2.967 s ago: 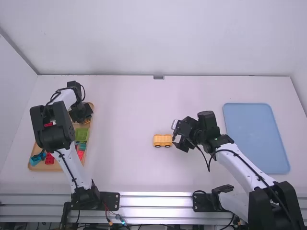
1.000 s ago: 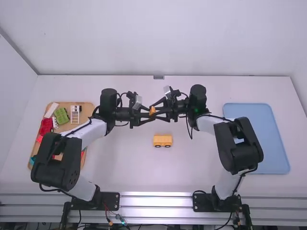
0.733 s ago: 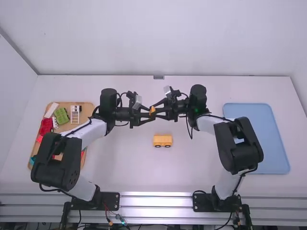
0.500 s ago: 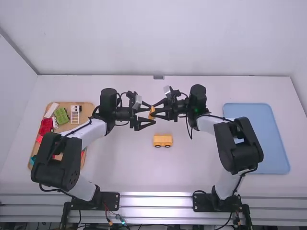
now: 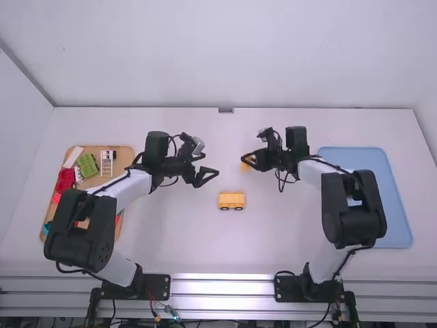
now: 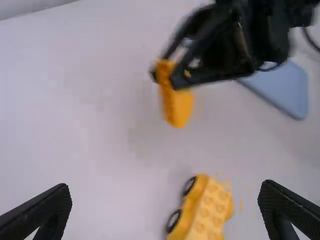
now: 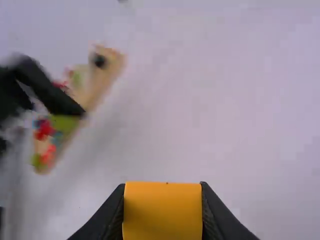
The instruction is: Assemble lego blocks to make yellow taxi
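In the high view the yellow taxi base (image 5: 231, 200) stands on wheels at mid-table. My left gripper (image 5: 213, 168) is open above the table, left of and beyond the base, holding nothing; in the left wrist view the left gripper (image 6: 165, 210) has its fingers wide apart. Right of it, my right gripper (image 5: 248, 161) is shut on an orange-yellow block (image 5: 244, 167). In the right wrist view the block (image 7: 162, 210) sits squeezed in the right gripper (image 7: 162, 200). The left wrist view shows the held block (image 6: 177, 105) off the table and the base's studded top (image 6: 212, 205).
A wooden tray (image 5: 126, 152) at the left holds several coloured blocks, among them a green piece (image 5: 87, 165) and a white ladder-like piece (image 5: 107, 162). A blue tray (image 5: 392, 198) lies at the right, partly under the right arm.
The two grippers met over the table with the block between them. My left gripper has opened and let go; my right gripper has drawn away to the right with the block.
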Available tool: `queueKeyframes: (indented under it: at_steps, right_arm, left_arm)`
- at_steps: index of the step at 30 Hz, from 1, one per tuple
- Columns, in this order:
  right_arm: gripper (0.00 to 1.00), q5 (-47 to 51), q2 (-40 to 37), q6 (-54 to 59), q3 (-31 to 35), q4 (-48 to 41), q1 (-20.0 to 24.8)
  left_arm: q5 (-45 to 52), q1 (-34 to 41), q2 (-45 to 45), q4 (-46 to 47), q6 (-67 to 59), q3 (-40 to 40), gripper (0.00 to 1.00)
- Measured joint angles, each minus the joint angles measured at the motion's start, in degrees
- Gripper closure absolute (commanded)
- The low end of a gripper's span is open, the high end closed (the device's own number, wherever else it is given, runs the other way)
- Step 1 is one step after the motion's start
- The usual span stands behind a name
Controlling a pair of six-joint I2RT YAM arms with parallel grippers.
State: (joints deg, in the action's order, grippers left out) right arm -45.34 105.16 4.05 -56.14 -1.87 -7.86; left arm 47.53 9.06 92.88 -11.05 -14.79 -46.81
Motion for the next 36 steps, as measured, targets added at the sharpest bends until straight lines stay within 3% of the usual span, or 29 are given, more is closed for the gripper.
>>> queueKeyframes:
  at_steps: [1,3,4,7,10,19,22,34,36]
  right_arm:
    - [1.00,0.94,-0.17,0.37,-0.35,-1.03,-0.04]
    - [1.00,10.43,-1.73,8.66,-3.65,-16.15,-1.14]
    - [1.00,11.47,-1.90,9.40,-4.15,-17.40,-1.33]
    - [1.00,23.52,-3.78,20.61,-8.57,-32.48,-4.59]
    - [1.00,30.23,-4.26,28.20,-8.81,-36.59,-7.72]
    - [1.00,44.22,-4.26,44.44,-3.28,-34.64,-17.00]
    - [1.00,45.70,-4.26,46.99,-2.03,-34.25,-18.23]
    - [1.00,45.55,-1.64,49.51,-1.49,-31.30,-15.10]
    - [0.96,45.53,-1.36,49.81,-1.49,-31.32,-15.32]
  left_arm:
    - [-0.13,-0.02,0.00,0.11,-0.20,0.00,0.01]
    - [-1.33,-0.37,0.00,1.55,-3.63,0.00,0.01]
    - [-1.31,-0.46,0.00,1.57,-4.13,0.00,0.01]
    - [-0.70,-1.97,0.00,0.48,-6.69,0.00,0.01]
    - [-0.17,-2.99,0.00,-0.22,-7.63,0.00,0.01]
    - [0.00,-3.28,0.00,0.33,-7.80,0.00,0.01]
    - [0.00,-3.28,0.00,0.35,-7.82,0.00,0.01]
    - [0.00,-3.50,0.00,0.59,-8.28,0.00,0.01]
    - [0.00,-3.50,0.00,0.72,-8.46,0.00,0.01]
